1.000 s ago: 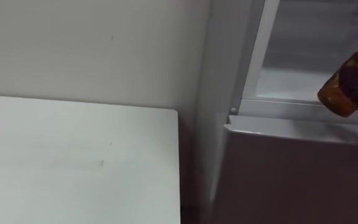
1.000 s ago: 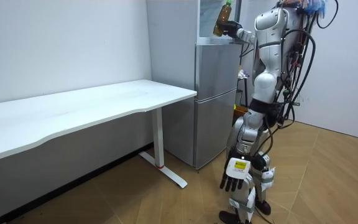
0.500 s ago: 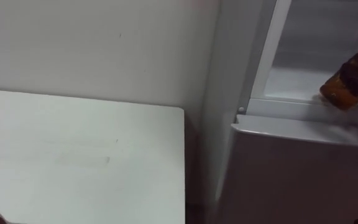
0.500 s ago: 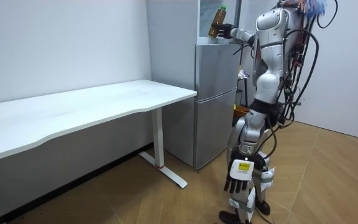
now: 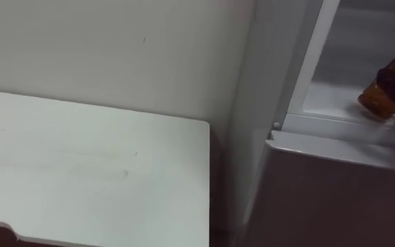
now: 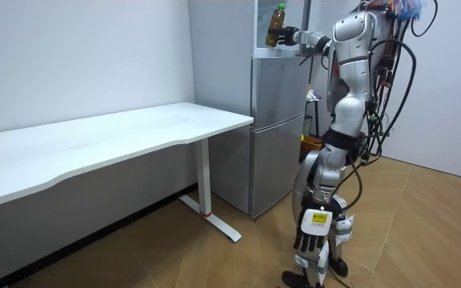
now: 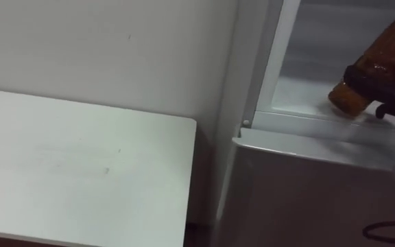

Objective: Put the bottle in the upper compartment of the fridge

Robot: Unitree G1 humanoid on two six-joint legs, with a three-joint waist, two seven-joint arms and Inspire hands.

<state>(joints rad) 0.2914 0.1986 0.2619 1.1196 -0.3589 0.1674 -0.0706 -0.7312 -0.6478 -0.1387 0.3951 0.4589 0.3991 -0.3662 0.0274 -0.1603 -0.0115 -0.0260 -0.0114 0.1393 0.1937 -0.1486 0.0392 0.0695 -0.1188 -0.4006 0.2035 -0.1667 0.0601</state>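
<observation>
Standing on the wooden floor close in front of the grey three-door fridge, the robot faces the appliance with its right arm raised to the top section and its left arm hanging at its side. A plain pale wall runs behind everything. Along it stretches the long white table, whose far end stops just beside the fridge's side panel, with a narrow dark gap between them.

The fridge's two lower doors are closed. Above them the upper compartment stands open, showing a white frame and a pale inner floor.

The amber bottle is at the mouth of that compartment, tilted with its cap leaning back toward the robot and its base low over the inner floor, just past the front sill. Whether the base touches the floor cannot be told.

The right hand has its dark fingers curled round the bottle's middle, gripping it. The left hand hangs by the robot's thigh, fingers loose and pointing down, holding nothing.
</observation>
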